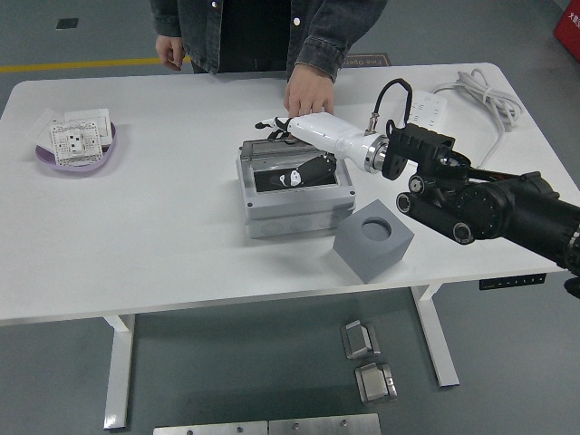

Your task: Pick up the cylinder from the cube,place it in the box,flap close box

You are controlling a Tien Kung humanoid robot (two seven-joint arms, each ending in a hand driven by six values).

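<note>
Switch plates are seen piled in a purple bowl (pixel 47 160) at the table's (pixel 154 245) far left. At the centre, a grey box (pixel 294 207) is shown with its clear flap (pixel 260 149) partly lowered under the right hand (pixel 292 152); the fingers are extended, grasping nothing, with the thumb inside the box's opening. The cylinder cannot be made out. Just right of the box, a grey cube (pixel 372 239) with an empty round recess is placed near the front edge. A person's hand (pixel 309 91) is rested behind the box. White cable (pixel 476 91) is coiled far right.
</note>
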